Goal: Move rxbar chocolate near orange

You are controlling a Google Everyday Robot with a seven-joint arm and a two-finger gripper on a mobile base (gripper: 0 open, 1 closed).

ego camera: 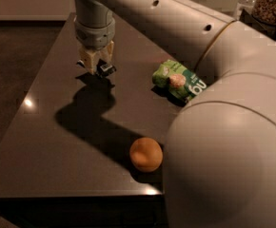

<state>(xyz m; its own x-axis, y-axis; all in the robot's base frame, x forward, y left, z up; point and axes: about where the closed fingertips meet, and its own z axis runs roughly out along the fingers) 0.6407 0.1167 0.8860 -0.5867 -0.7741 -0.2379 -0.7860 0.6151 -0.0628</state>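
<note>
My gripper (97,66) hangs over the far left part of the dark table (47,146). It is shut on the rxbar chocolate (106,70), a small black wrapped bar with white marks that sticks out to the right of the fingers, lifted a little above the tabletop. The orange (146,154) is round and plain and sits near the table's front edge, well to the front right of the gripper. My large white arm covers the right side of the view.
A green snack bag (178,80) lies on the table to the right of the gripper, partly behind my arm. Jars of dark food (270,3) stand at the far right back. The table's left edge (38,87) runs close to the gripper.
</note>
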